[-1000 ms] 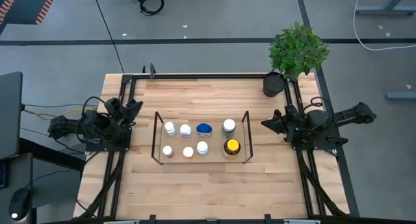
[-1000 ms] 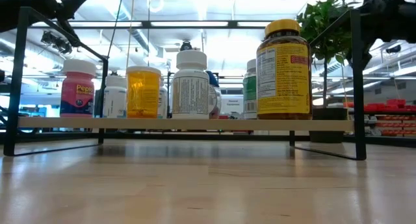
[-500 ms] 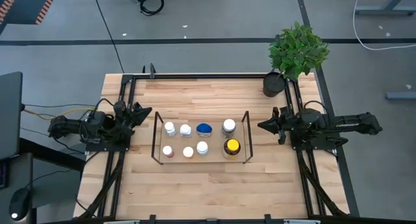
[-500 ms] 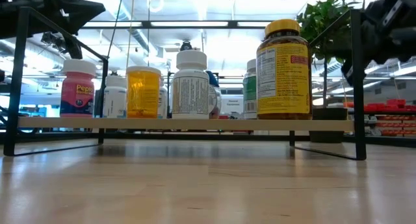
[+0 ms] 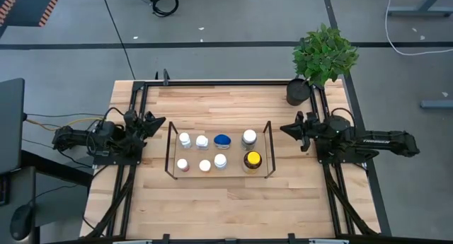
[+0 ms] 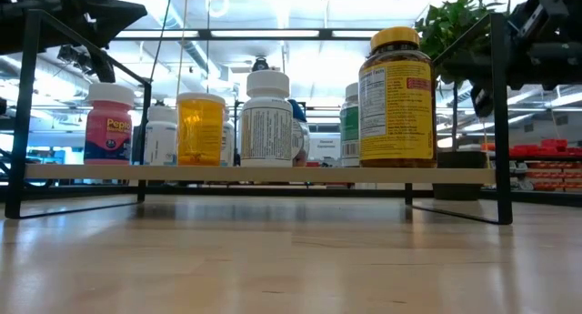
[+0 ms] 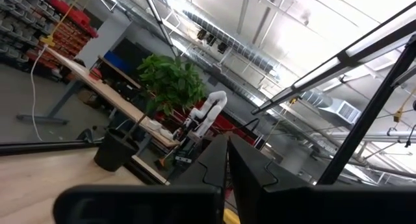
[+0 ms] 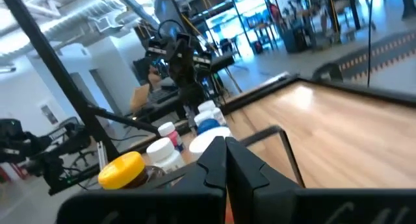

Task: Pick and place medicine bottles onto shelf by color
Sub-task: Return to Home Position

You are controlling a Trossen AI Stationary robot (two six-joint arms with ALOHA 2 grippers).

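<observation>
Eight small round medicine bottles (image 5: 220,160) stood upright on the low black wire-rod shelf (image 5: 168,150), in two rows along its pale board. The blue-capped bottle (image 5: 223,140) sat in the back row with white caps on either side. The larger amber bottle (image 5: 253,160) with the yellow cap took the right end of the front row, just beside the upright end frame. From table height, a pink-labelled bottle (image 6: 110,123) held the opposite end, with a translucent orange bottle (image 6: 200,127) next to it. No bottle lay on the light wooden surface (image 5: 226,208) around the rack, so the sorting looked finished. The white caps were gathered mostly to the left and the odd colours to the right, probably the intended grouping.

The left end effector (image 5: 152,122) hung off the shelf's left end and the right end effector (image 5: 287,129) off its right end, each apart from the rack and aimed toward it. Each wrist view showed that arm's own dark fingers (image 7: 214,169) pressed together with nothing between them, so both were clenched and empty. With nothing held and nothing touched, the arms seemed to be retiring toward rest.

A leafy green plant (image 5: 324,54) in a black pot (image 5: 298,93) stood at the far right corner, well clear of the work.
</observation>
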